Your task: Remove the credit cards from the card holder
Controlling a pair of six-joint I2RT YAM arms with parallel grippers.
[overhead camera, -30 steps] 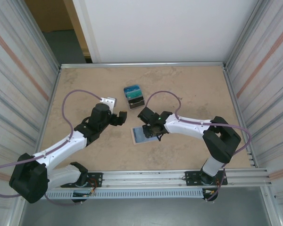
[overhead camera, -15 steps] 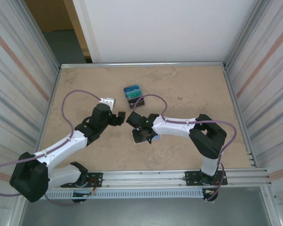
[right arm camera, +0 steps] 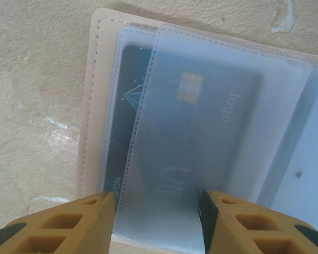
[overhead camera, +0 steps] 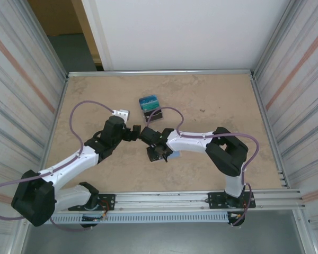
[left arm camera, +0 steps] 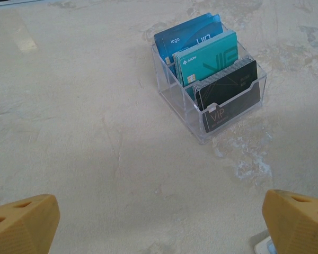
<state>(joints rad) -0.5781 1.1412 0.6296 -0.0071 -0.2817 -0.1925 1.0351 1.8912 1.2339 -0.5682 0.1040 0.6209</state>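
Card holder point(right arm camera: 90, 106) lies open, tan-edged, blue card point(right arm camera: 201, 121) inside; right pincer point(right arm camera: 156, 209) spread above.

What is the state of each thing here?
Wallet: open, lying flat.
Wallet cards: inside clear sleeves.
Box: filled.
Box cards: upright; blue, teal, black.
Left pincer: open, empty.
Right pincer: open, above a sleeve.
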